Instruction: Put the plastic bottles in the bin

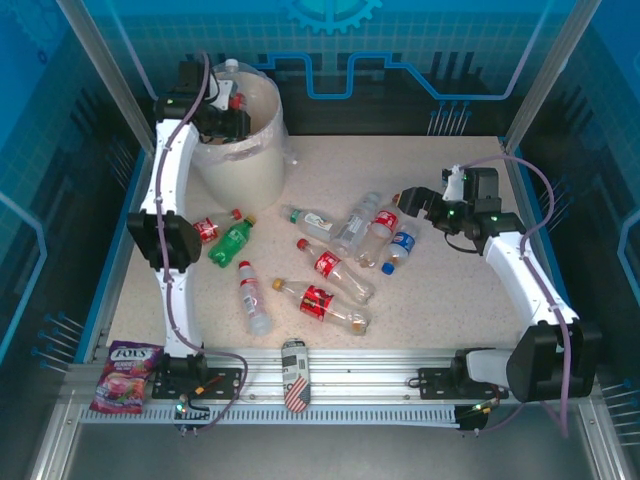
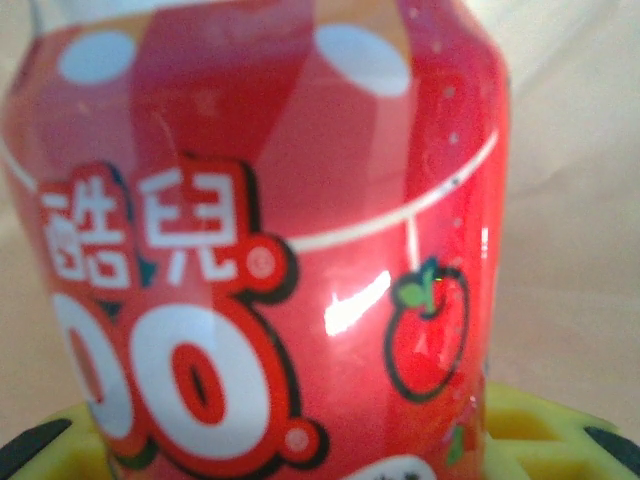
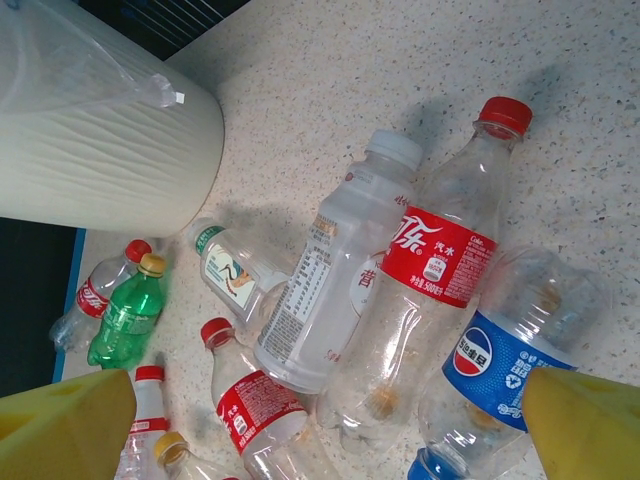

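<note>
My left gripper (image 1: 226,116) is over the mouth of the cream bin (image 1: 245,165) at the back left, shut on a red-labelled bottle (image 2: 260,230) whose white cap (image 1: 237,101) points to the back. The label is right in front of the left wrist camera, above the yellow fingers (image 2: 545,425). My right gripper (image 1: 410,202) hangs open above a cluster of clear bottles. Between its yellow fingers (image 3: 590,425) lie a white-capped bottle (image 3: 330,270), a red-capped cola bottle (image 3: 435,260) and a blue-labelled bottle (image 3: 495,365). A green bottle (image 1: 232,240) lies near the left arm.
Several more red-labelled bottles (image 1: 320,300) are scattered mid-table. A patterned can (image 1: 295,376) stands on the front rail and a purple candy bag (image 1: 126,376) lies at the front left. Blue frame edges border the table.
</note>
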You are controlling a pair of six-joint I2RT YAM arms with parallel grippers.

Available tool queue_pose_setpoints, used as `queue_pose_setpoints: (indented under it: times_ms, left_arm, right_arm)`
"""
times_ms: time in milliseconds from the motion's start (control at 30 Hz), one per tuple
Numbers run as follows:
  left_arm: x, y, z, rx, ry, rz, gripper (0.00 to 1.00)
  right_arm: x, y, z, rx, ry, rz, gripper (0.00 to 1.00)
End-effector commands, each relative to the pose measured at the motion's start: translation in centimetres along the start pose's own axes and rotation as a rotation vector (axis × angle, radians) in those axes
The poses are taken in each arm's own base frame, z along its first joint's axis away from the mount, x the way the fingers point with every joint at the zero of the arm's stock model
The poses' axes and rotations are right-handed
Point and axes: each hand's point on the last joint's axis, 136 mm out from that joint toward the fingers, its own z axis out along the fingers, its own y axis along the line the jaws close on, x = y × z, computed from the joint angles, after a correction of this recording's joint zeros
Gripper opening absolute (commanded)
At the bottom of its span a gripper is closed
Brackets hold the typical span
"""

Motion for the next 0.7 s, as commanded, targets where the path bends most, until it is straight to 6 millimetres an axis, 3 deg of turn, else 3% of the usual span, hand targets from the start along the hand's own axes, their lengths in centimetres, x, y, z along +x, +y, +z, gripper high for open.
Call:
queue_pose_setpoints:
  times_ms: [0, 367, 400, 600, 667]
  left_arm:
    - [1.2, 0.4, 0.1, 0.013, 0.055, 0.011, 0.14]
    - [4.5, 1.1, 2.7, 0.015, 0.185, 0.020, 0.17]
    - [4.6, 1.2, 2.9, 0.016, 0.188, 0.018, 0.19]
    - [4.5, 0.9, 3.2, 0.035, 0.184, 0.015, 0.58]
    - [4.5, 0.9, 3.1, 0.033, 0.181, 0.019, 0.63]
  right_arm:
    - [0.6, -0.4, -0.2, 0.017, 0.003, -0.012, 1.00]
    - [0.8, -0.8, 0.1, 0.028, 0.006, -0.009, 1.00]
    - [0.9, -0.9, 0.1, 0.029, 0.007, -0.009, 1.00]
    - [1.0, -1.0, 0.0, 0.038, 0.007, -0.015, 1.00]
    - [1.0, -1.1, 0.0, 0.041, 0.007, -0.015, 1.00]
